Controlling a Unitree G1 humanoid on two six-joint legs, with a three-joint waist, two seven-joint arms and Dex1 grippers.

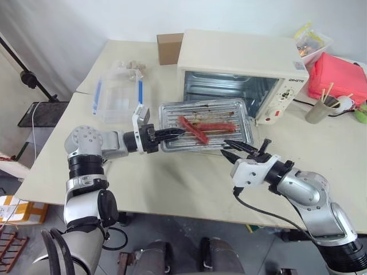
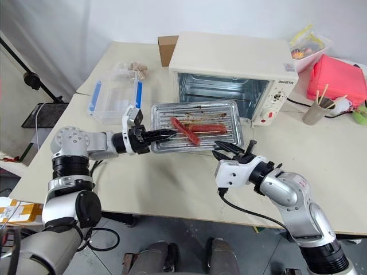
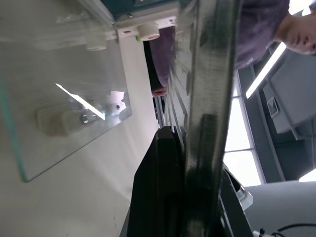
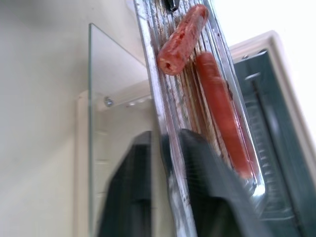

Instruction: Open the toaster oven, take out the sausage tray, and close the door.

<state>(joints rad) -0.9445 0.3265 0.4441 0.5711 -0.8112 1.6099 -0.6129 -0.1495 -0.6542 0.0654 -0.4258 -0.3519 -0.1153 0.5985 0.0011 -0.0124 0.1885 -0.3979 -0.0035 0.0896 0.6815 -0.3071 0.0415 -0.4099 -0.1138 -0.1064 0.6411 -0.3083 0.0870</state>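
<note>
Table [image 1: 172, 177] bears toaster oven [image 1: 241, 57] (box [image 1: 169, 48] too).

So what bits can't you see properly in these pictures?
- The door: head views hide it under the sausage tray.
- Whether the left claw pinches the tray rim: too small in the head views; the left wrist view is blurred.
- Knob panel lettering: too small.
- Pink box: cut by the edge.

Landmark is the toaster oven [image 1: 241, 71], standing on the table [image 1: 172, 183]. Its door [image 4: 106, 148] lies flat in front of it. Sausage tray [image 1: 206, 125] sits over the door, just in front of the oven mouth, two sausages [image 1: 200, 127] in it. My left gripper [image 1: 172, 134] is at the tray's left edge, my right gripper [image 1: 238, 150] at its front right corner. Cardboard box [image 1: 170, 48] just left of the oven, plastic container [image 1: 119, 97] further left and forward.
</note>
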